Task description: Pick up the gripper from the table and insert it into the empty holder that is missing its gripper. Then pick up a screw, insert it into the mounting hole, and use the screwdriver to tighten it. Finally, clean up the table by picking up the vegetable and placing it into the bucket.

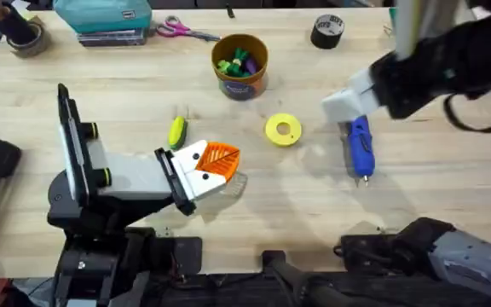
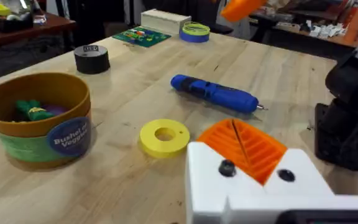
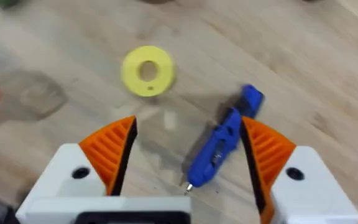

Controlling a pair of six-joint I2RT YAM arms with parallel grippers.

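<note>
My left gripper [image 1: 222, 162] [image 2: 241, 146] rests low over the table, shut, with its two white holders [image 2: 210, 180] side by side. Each carries an orange ribbed gripper pad [image 2: 263, 152], and the pads meet at a thin seam. A dark spot [image 2: 227, 168] marks each holder; screw or hole, I cannot tell. My right gripper [image 1: 346, 107] [image 3: 188, 155] hovers open above the blue screwdriver [image 1: 361, 147] [image 2: 215, 93] [image 3: 219, 146], which lies flat on the table. The yellow-green vegetable [image 1: 177, 132] lies just beyond the left gripper. The bucket [image 1: 240, 81] [image 2: 39, 134] stands farther back with green and purple toys inside.
A yellow disc with a centre hole [image 1: 283, 130] [image 2: 165, 137] [image 3: 148, 70] lies between the grippers. A black tape roll [image 1: 327, 31] [image 2: 92, 59], scissors [image 1: 186, 31] and a teal box [image 1: 101, 17] sit along the far edge. The right arm [image 1: 450, 68] looms dark at the upper right.
</note>
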